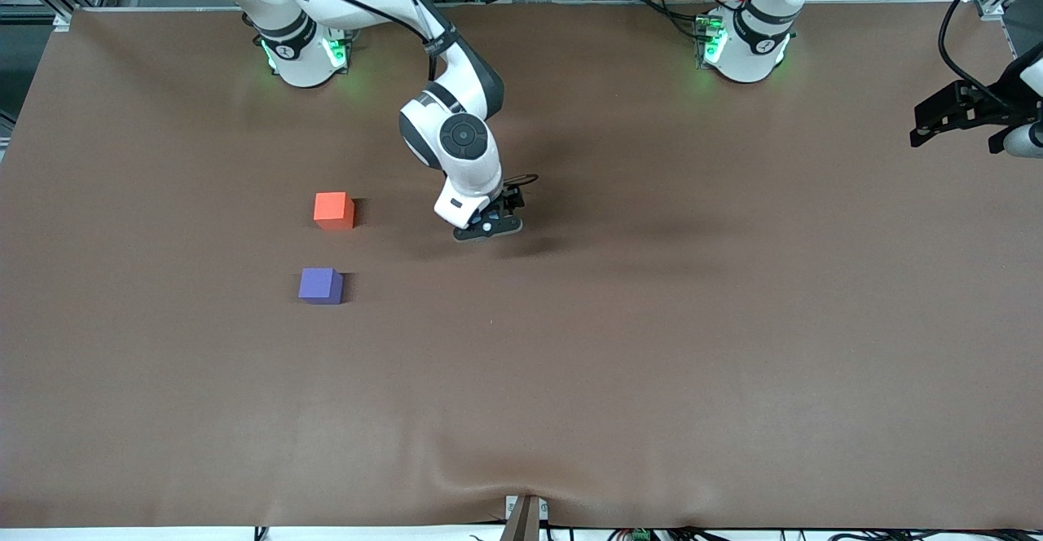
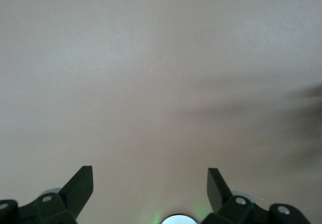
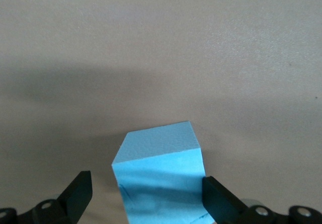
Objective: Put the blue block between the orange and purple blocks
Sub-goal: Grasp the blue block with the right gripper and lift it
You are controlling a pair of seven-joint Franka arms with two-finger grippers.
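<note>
The orange block (image 1: pixel 334 210) and the purple block (image 1: pixel 320 286) sit on the brown table toward the right arm's end, the purple one nearer the front camera, with a gap between them. My right gripper (image 1: pixel 489 230) is low over the middle of the table, beside the orange block toward the left arm's end. It hides the blue block in the front view. In the right wrist view the blue block (image 3: pixel 161 178) stands on the table between my right gripper's (image 3: pixel 147 183) open fingers, one finger at its side, the other apart from it. My left gripper (image 1: pixel 953 125) waits, open and empty.
The brown table cover (image 1: pixel 652 345) has a slight wrinkle at its front edge. The left wrist view shows my left gripper (image 2: pixel 150 176) over bare table cover. Clutter lies past the table's edge by the arm bases.
</note>
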